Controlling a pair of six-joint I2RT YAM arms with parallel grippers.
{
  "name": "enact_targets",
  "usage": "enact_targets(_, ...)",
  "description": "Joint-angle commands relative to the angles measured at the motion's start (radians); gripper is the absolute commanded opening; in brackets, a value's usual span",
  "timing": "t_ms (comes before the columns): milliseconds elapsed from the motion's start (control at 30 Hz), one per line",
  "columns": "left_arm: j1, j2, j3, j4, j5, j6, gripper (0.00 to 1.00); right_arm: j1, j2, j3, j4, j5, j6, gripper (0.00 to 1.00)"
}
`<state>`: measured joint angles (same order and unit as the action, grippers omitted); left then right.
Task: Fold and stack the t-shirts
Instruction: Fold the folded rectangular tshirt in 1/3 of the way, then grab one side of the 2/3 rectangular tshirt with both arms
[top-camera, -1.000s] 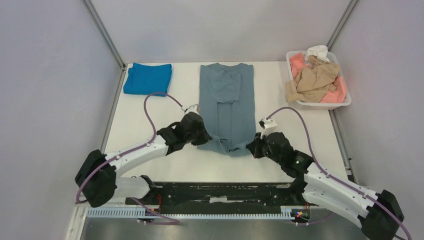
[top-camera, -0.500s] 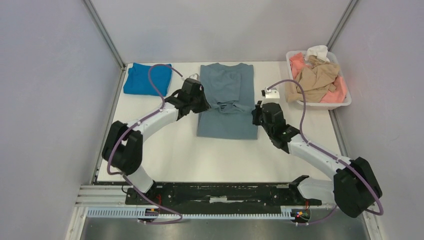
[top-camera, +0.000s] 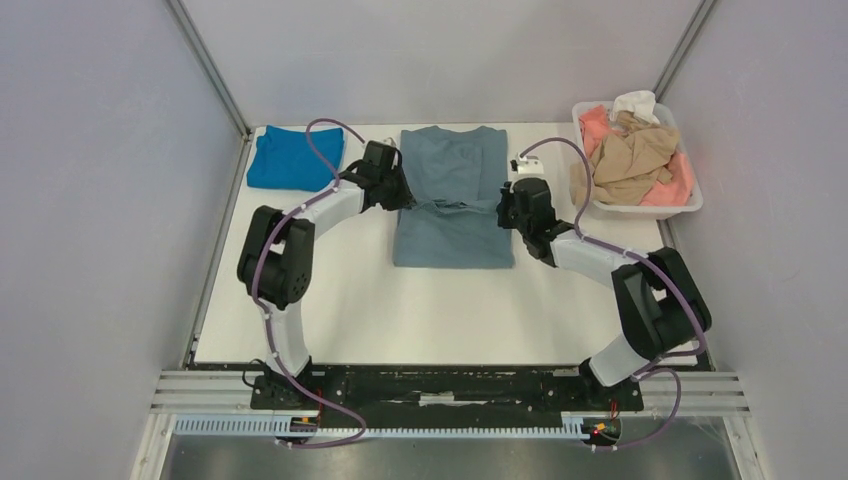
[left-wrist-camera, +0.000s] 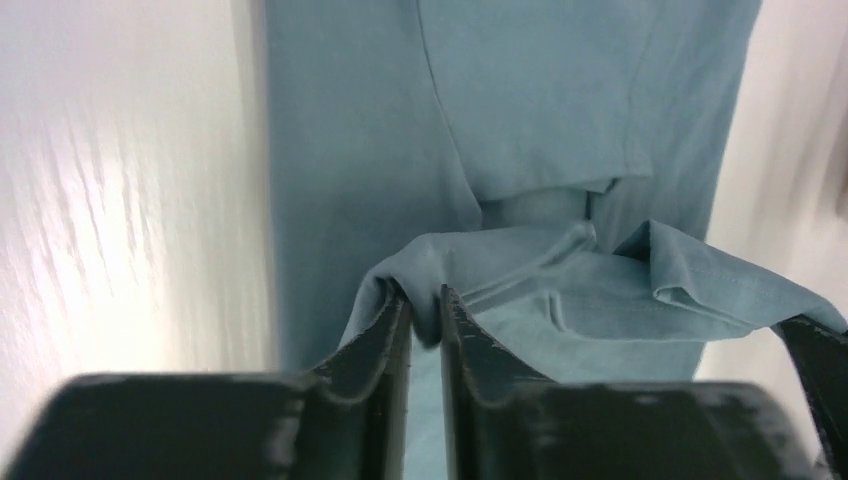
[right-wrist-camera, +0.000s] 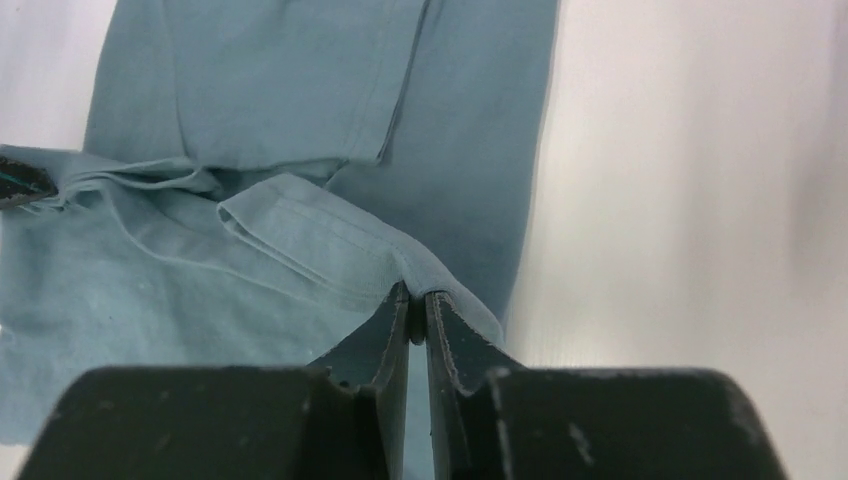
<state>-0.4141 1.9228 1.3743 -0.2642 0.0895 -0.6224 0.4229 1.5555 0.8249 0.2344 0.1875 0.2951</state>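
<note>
dusty grey-blue cloth t-shirt (top-camera: 448, 215) lies flat toward 12 o'clock on the white table (top-camera: 400, 310), its hem doubled back over the body. the left gripper (left-wrist-camera: 420, 315) pinches the hem corner at the shirt's 9 o'clock edge, fingers closed on a fold of cloth. the right gripper (right-wrist-camera: 417, 305) clamps the corner at 3 o'clock likewise. one folded bright blue t-shirt (top-camera: 290, 157) rests at 10 o'clock. one white plastic tub (top-camera: 640, 209) at 2 o'clock holds one tan shirt (top-camera: 628, 160), salmon-pink cloth (top-camera: 680, 185) that is possibly more than one piece, and one white shirt (top-camera: 636, 102).
</note>
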Motion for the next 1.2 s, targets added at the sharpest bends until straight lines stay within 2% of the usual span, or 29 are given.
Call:
enact_targets(0, 0.032, 0.069, 0.085, 0.001, 0.056, 0.044, 0.34, -0.031, 0.076, 0.081, 0.077, -0.014, 0.006, 0.27)
enact_targets(33, 0.037, 0.079, 0.101, -0.012, 0.059, 0.044, 0.43, -0.040, 0.096, 0.101, 0.076, -0.017, 0.011, 0.37)
enact_targets(67, 0.043, 0.082, 0.119, -0.025, 0.055, 0.043, 0.62, -0.050, 0.114, 0.121, 0.072, -0.020, 0.022, 0.43)
enact_targets(100, 0.049, 0.078, 0.132, -0.034, 0.052, 0.044, 0.77, -0.059, 0.125, 0.135, 0.065, -0.022, 0.033, 0.57)
enact_targets(267, 0.052, -0.012, 0.121, -0.066, -0.008, 0.055, 0.80, -0.067, 0.075, 0.110, 0.062, -0.057, 0.017, 0.97)
enact_targets(433, 0.051, -0.160, -0.114, -0.043, 0.011, 0.014, 0.82, -0.067, -0.069, -0.065, 0.006, -0.108, 0.030, 0.98)
enact_targets(600, 0.040, -0.295, -0.380, 0.011, 0.056, -0.045, 0.82, -0.067, -0.217, -0.274, -0.016, -0.263, 0.091, 0.98)
enact_targets(733, 0.036, -0.335, -0.508, 0.095, 0.122, -0.089, 0.83, -0.067, -0.225, -0.321, 0.008, -0.321, 0.129, 0.97)
enact_targets(800, 0.035, -0.318, -0.532, 0.127, 0.122, -0.108, 0.83, -0.067, -0.195, -0.319, 0.015, -0.336, 0.147, 0.91)
enact_targets(900, 0.035, -0.271, -0.533, 0.137, 0.150, -0.121, 0.74, -0.067, -0.150, -0.310, 0.026, -0.352, 0.159, 0.76)
enact_targets(967, 0.033, -0.251, -0.543, 0.161, 0.182, -0.130, 0.63, -0.067, -0.140, -0.321, 0.036, -0.348, 0.174, 0.69)
enact_targets(1033, 0.029, -0.245, -0.555, 0.172, 0.215, -0.134, 0.59, -0.067, -0.142, -0.332, 0.037, -0.338, 0.183, 0.67)
enact_targets(1100, 0.014, -0.247, -0.573, 0.177, 0.200, -0.141, 0.59, -0.067, -0.145, -0.344, 0.038, -0.331, 0.191, 0.66)
enact_targets(1167, 0.004, -0.240, -0.579, 0.178, 0.187, -0.147, 0.54, -0.067, -0.146, -0.354, 0.041, -0.322, 0.191, 0.62)
